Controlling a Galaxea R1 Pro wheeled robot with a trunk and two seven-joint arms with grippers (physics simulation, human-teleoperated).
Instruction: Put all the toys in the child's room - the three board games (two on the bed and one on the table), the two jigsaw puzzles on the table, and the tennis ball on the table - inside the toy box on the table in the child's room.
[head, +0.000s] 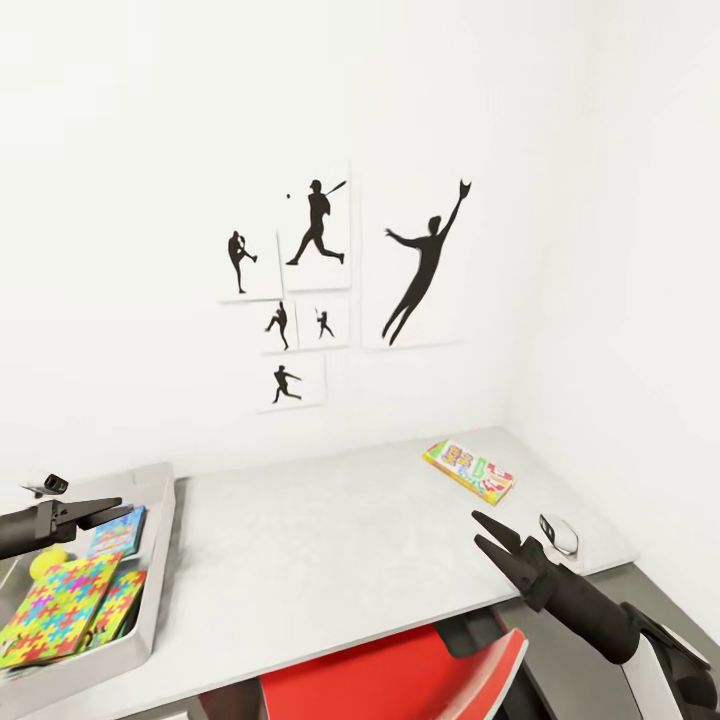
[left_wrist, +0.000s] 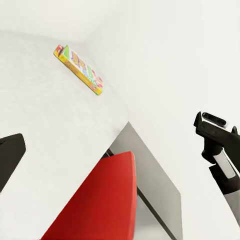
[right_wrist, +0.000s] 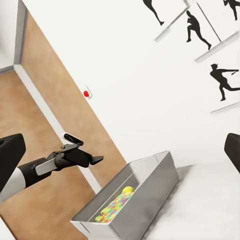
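Board game on desk: I saw one green-red-yellow board game (head: 468, 470) lying flat near the desk's far right corner, well apart from both pincers.
Toy box: the toy box (head: 160, 560) sat at the desk's left edge.
Box contents: inside I made out a bright jigsaw puzzle (head: 55, 610), a second one (head: 120, 605) partly under it, a blue board game (head: 115, 532) toward the far end, and the tennis ball (head: 48, 563) beside it.
Left pincer: my left pincer (head: 110, 510) hung over the box, its fingers wide apart and holding nothing.
Right pincer: my right pincer (head: 488, 535) hovered over the desk's near right part, fingers apart and empty.
Desk: the desk (head: 330, 540) had a light grey top.
Surroundings: a red chair (head: 400, 675) stood at the near edge, and silhouette pictures (head: 320, 270) hung on the wall.
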